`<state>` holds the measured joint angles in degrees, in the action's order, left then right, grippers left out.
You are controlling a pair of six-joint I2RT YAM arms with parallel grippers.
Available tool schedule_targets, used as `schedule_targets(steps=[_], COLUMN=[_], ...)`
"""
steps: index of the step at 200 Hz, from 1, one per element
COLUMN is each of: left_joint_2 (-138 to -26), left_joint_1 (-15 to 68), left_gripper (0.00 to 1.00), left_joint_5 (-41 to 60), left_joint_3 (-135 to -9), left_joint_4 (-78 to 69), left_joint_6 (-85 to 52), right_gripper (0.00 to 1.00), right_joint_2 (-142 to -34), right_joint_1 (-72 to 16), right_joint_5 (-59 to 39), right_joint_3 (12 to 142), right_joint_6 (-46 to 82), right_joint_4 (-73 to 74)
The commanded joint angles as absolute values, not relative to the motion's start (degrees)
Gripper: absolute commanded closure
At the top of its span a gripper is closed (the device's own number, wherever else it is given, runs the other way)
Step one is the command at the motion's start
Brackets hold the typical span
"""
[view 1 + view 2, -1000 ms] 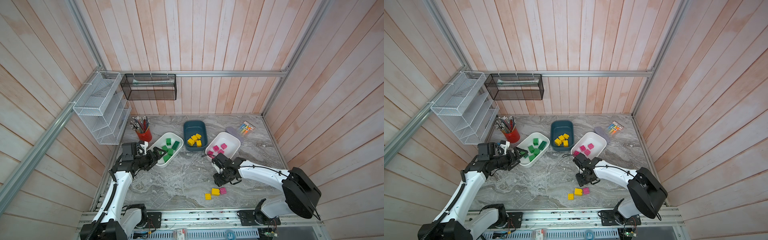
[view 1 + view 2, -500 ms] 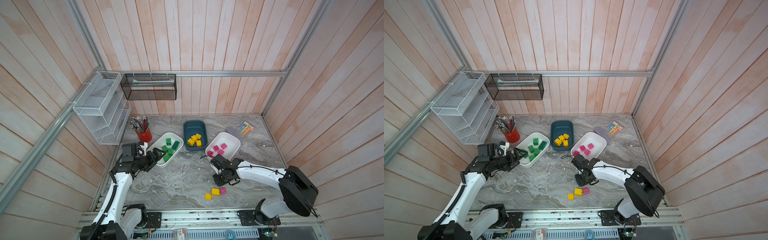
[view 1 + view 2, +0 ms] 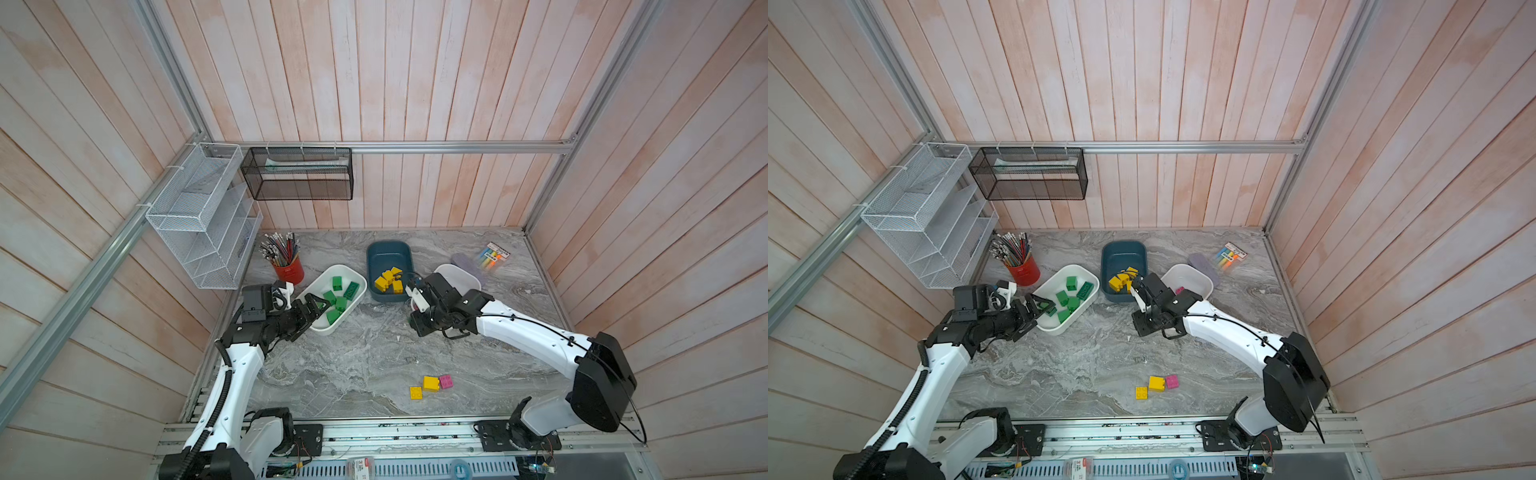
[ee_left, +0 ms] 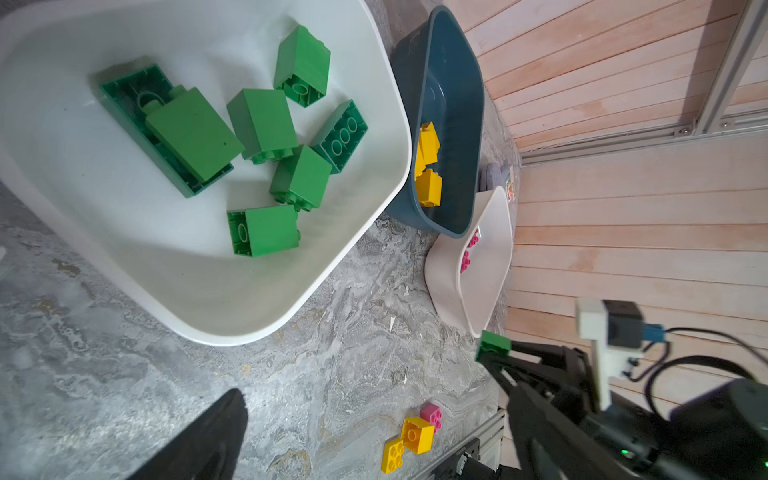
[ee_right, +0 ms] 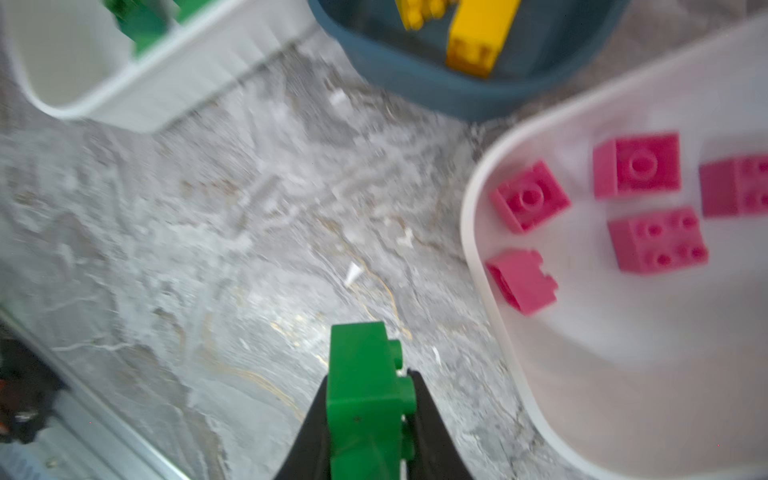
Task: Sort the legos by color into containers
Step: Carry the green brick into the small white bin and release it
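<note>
My right gripper is shut on a green lego, held well above the marble in front of the tubs; the left wrist view shows that brick at its fingertips too. My left gripper hangs open over the near end of the white container that holds several green legos. The teal container holds yellow legos. Another white container holds pink legos. Two yellow legos and a pink one lie loose near the front edge.
A red pencil cup stands at the back left. A white mesh rack and a black mesh basket hang on the walls. A marker pack and a grey pouch lie at the back right.
My right gripper has shut on the green lego and moved left and away from the front, towards the tubs. The left arm has barely moved.
</note>
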<state>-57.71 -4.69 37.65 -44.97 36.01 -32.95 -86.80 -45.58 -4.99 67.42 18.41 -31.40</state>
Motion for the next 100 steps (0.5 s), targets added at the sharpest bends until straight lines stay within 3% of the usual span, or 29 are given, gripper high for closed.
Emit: schedule_targets(steps=[1,44,100], left_joint_2=[-57.9,-57.4,-57.1], left_joint_1=[-4.7,-6.7,-7.5], left_gripper=[0.00,0.00,0.00], left_joint_5=[35.0,34.5,35.6], left_joint_3=[-48.4,-49.9,-48.5], left_joint_4=[38.5,41.0,39.8], left_joint_6=[-30.7,-28.5,-29.3], right_gripper=[0.81,0.81,0.81], right_joint_2=[-92.6,-106.8,-126.9], right_joint_1=[-45.6,-46.7,-47.9], right_joint_5=[-13.3,-20.9,-14.4], right_joint_3=[73.1,87.2,110.1], right_joint_6=[18.1,16.4,10.7], right_joint_4=[-23.1,-16.3,-19.5])
